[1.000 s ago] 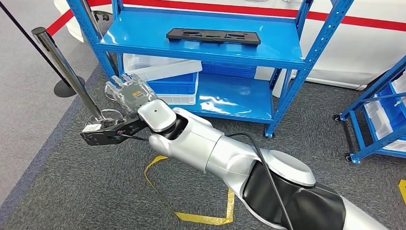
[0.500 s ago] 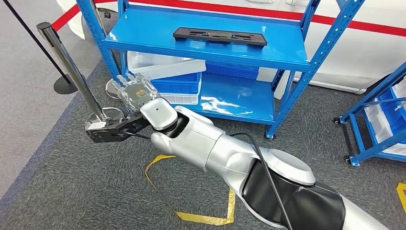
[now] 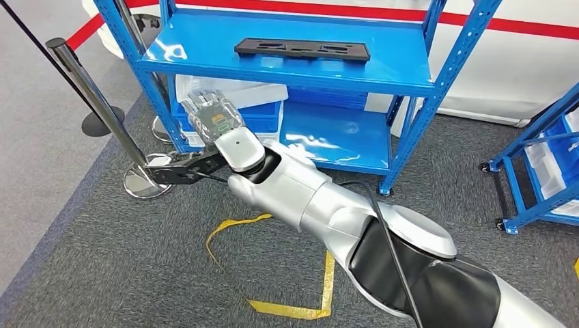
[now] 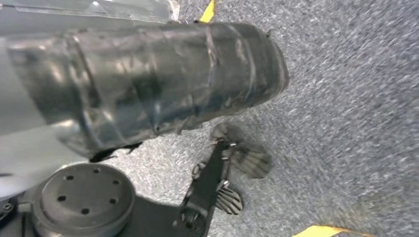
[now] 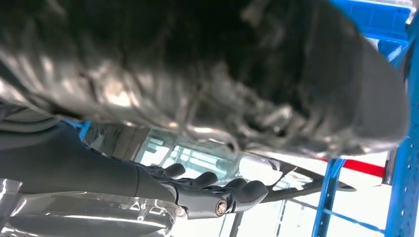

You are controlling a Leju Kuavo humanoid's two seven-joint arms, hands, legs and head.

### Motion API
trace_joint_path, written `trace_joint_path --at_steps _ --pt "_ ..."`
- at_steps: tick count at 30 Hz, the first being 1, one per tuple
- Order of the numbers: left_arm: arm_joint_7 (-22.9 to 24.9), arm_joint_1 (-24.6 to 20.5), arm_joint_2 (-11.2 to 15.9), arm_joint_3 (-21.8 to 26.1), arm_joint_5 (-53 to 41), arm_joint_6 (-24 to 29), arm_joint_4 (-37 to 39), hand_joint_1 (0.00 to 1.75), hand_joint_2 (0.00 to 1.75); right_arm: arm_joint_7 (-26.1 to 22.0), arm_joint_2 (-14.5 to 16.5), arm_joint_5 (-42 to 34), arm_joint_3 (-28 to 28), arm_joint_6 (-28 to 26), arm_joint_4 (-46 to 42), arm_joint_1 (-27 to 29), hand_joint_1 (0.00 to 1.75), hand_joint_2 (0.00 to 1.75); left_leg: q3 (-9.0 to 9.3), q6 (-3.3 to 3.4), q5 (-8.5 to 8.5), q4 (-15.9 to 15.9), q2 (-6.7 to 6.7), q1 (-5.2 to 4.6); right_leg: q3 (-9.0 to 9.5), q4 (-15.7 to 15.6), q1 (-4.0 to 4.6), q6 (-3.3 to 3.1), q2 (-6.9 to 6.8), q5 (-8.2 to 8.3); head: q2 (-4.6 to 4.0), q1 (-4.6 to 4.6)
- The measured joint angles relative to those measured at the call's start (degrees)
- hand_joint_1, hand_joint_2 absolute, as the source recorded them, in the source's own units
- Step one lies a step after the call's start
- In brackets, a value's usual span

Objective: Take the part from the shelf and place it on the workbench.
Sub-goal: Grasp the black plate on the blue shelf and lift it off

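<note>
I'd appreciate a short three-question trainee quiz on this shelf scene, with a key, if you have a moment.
1. True or false: the black part lies on the top level of the blue shelf.
2. The right hand is: A) gripping the part, B) raised in front of the shelf's lower level, holding nothing, C) resting on the floor.
3. Fill in: yellow tape marks the grey ____.

Key: 1 true; 2 B; 3 floor.

The part (image 3: 302,49) lies on the shelf (image 3: 205,48), above bins (image 3: 263,116).
</note>
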Motion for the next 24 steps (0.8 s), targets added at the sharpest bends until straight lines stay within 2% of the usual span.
trace_joint_path --at_steps 2,3,4,5,6,7,9,11,13,15,17,18,19,20,22,24 --pt "-0.2 0.0 0.1 0.0 0.0 0.1 0.0 0.0 0.0 0.1 -0.1 0.4 -0.2 0.2 0.3 0.3 0.0 0.0 -3.18 0.04 -2.42 6.7 0.0 -0.13 0.0 0.1 0.37 -0.22 -0.03 -0.06 0.0 -0.06" --pt "-0.2 0.1 0.1 0.0 0.0 0.1 0.0 0.0 0.0 0.1 -0.2 0.5 -0.4 0.3 0.4 0.5 0.0 0.0 -3.8 0.1 -2.33 7.9 0.0 -0.18 -0.01 0.1 0.55 -0.32 -0.03 -0.12 0.0 -0.05" --pt "-0.2 0.1 0.1 0.0 0.0 0.1 0.0 0.0 0.0 0.1 -0.2 0.6 -0.5 0.3 0.6 0.6 0.0 0.0 -3.43 0.22 -1.27 7.0 0.01 -0.24 0.0 0.3 0.69 -0.41 -0.02 -0.19 0.0 -0.05" --pt "-0.2 0.2 0.1 0.0 0.0 0.1 0.0 0.0 0.0 0.2 -0.3 0.6 -0.7 0.4 0.7 0.6 0.0 0.0 -2.18 0.39 0.48 4.4 0.02 -0.32 0.01 0.4 0.78 -0.44 -0.01 -0.31 0.0 -0.04" --pt "-0.3 0.1 0.1 0.0 0.0 0.1 0.0 0.0 0.0 0.2 -0.3 0.7 -0.9 0.4 0.8 0.6 0.0 0.0 -0.37 0.62 2.46 0.5 0.07 -0.43 0.0 0.7 0.84 -0.42 0.01 -0.48 0.0 -0.04" --pt "-0.5 0.1 0.2 0.0 0.0 0.1 0.0 0.0 0.0 0.2 -0.3 0.8 -1.1 0.5 0.9 0.6 0.0 0.0 1.34 0.87 3.64 -2.8 0.15 -0.57 -0.08 0.9 0.88 -0.33 0.01 -0.66 0.0 -0.06" --pt "-0.8 -0.1 0.2 0.0 0.0 0.0 0.0 0.0 0.0 0.4 -0.4 1.1 -1.5 0.7 1.0 0.5 0.0 0.0 3.24 1.32 4.27 -6.8 0.15 -0.9 -0.5 1.4 1.05 0.06 0.0 -0.94 0.0 -0.02" --pt "-1.1 -0.1 0.2 0.0 0.0 -0.1 0.0 0.0 0.0 0.5 -0.6 1.4 -1.9 0.8 1.2 0.5 0.0 0.0 3.45 1.71 4.13 -7.4 -0.06 -1.09 -0.81 1.6 1.17 0.46 -0.05 -0.96 0.0 0.0" --pt "-1.2 0.0 0.2 0.0 0.0 -0.1 0.0 0.0 0.0 0.7 -0.8 1.6 -2.2 0.8 1.4 0.5 0.0 0.0 3.66 2.18 4.28 -7.7 -0.12 -0.88 -1.04 2.2 1.13 0.96 -0.09 -1.52 0.0 -0.01" --pt "-1.2 0.0 0.2 0.0 0.0 -0.1 0.0 0.0 0.0 0.8 -0.9 1.7 -2.4 0.8 1.4 0.4 0.0 0.0 3.99 2.52 4.38 -8.1 -0.1 -0.66 -2.73 6.0 0.9 1.7 -0.13 -3.85 0.0 0.11" --pt "-1.2 0.0 0.2 0.0 0.0 -0.1 0.0 0.0 0.0 0.9 -1.0 1.7 -2.4 0.9 1.5 0.5 0.0 0.0 4.12 2.71 4.31 -8.1 -0.11 -0.65 -6.24 13.1 0.48 2.3 -0.18 -6.77 0.0 0.23" --pt "-1.2 0.0 0.2 0.0 0.0 0.0 0.0 0.0 0.0 1.0 -1.1 1.8 -2.5 0.9 1.6 0.6 0.0 0.0 4.18 2.81 4.24 -8.1 -0.14 -0.65 -7.77 15.7 0.27 2.45 -0.19 -7.28 0.0 0.22" --pt "-1.1 0.0 0.2 0.0 0.0 0.1 0.0 0.0 0.0 1.0 -1.2 1.8 -2.5 1.0 1.7 0.8 0.0 0.0 4.26 2.84 4.16 -8.0 -0.19 -0.65 -8.44 16.5 0.15 2.47 -0.21 -6.77 0.0 0.24" --pt "-1.1 0.0 0.2 0.0 -0.1 0.2 0.0 0.0 0.0 1.1 -1.3 2.0 -2.5 1.0 1.8 0.9 0.0 0.0 4.4 2.85 4.05 -8.0 -0.26 -0.66 -8.13 15.3 0.08 2.37 -0.21 -5.28 0.0 0.24" --pt "-0.8 0.0 0.2 0.0 -0.2 0.4 0.0 0.0 0.0 1.1 -1.4 2.4 -2.9 1.3 1.8 0.9 0.0 0.0 4.79 2.72 3.82 -8.0 -0.39 -0.69 -5.02 8.0 0.23 1.7 -0.08 -1.22 0.0 0.22" --pt "-0.5 0.0 0.2 0.0 -0.3 0.5 0.0 0.0 0.0 1.1 -1.4 2.8 -3.2 1.7 1.8 0.8 0.0 0.0 4.99 2.42 3.78 -8.3 -0.42 -0.74 -2.3 2.5 0.58 0.95 0.16 0.82 0.0 0.17"
